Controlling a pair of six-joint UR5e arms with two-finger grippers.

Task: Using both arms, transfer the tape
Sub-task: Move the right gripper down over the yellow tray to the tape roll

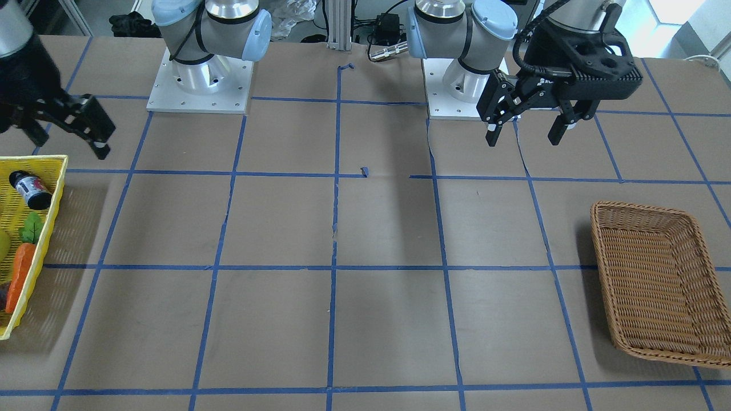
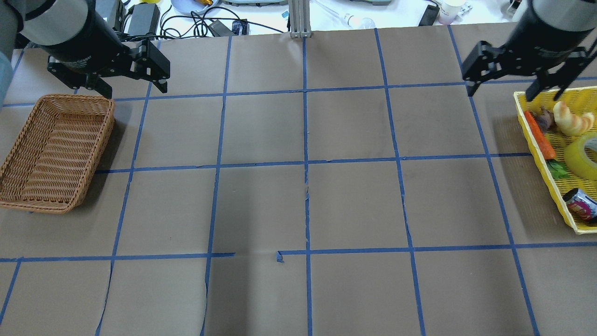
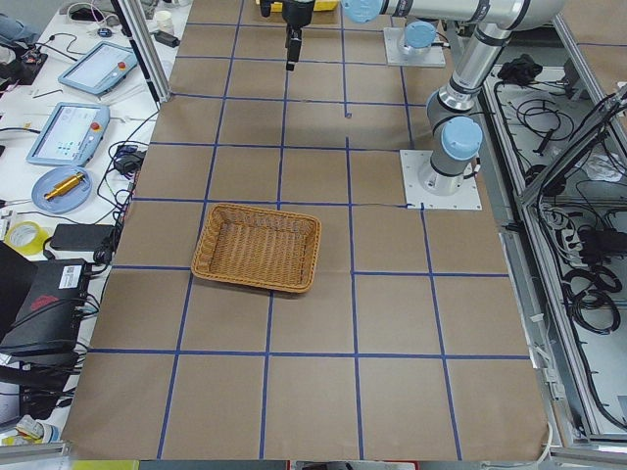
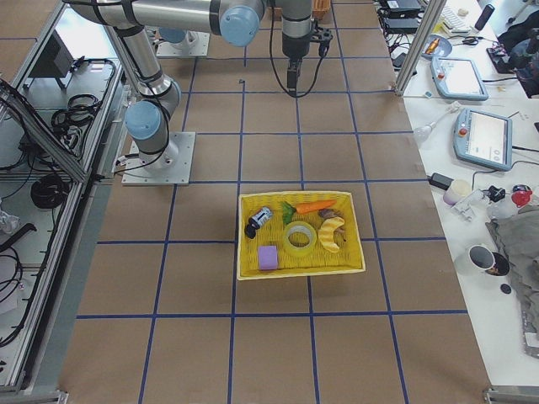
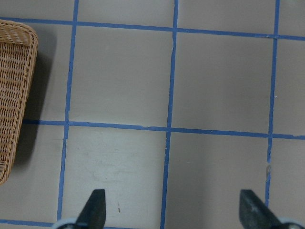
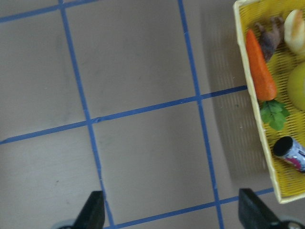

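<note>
**Entry: tape lying in yellow basket; both grippers hanging open and empty**

Front-facing view: the left gripper is hanging above the bench toward its right end, jaws spread with nothing between them. The right gripper is hovering near the yellow basket at the left end edge, its jaws likewise spread. A wicker basket is sitting by the right end.

Overhead view: the tape is lying flat inside the yellow basket, partly cut off by the frame. It is sharing the basket with a carrot, a croissant and a can. Neither gripper is touching it.

Exterior left view: the wicker basket is resting nearer the operator-side edge than the robot-side edge.

Exterior right view: the tape is occupying the middle of the yellow basket, between a purple block and the croissant, with the carrot just beside it.

Left wrist view: the jaws are standing wide apart over bare bench, with a corner of the wicker basket showing at the side.

Right wrist view: the jaws are standing wide apart over bare bench. The yellow basket's wall is showing at the side, along with the carrot and the can.
</note>
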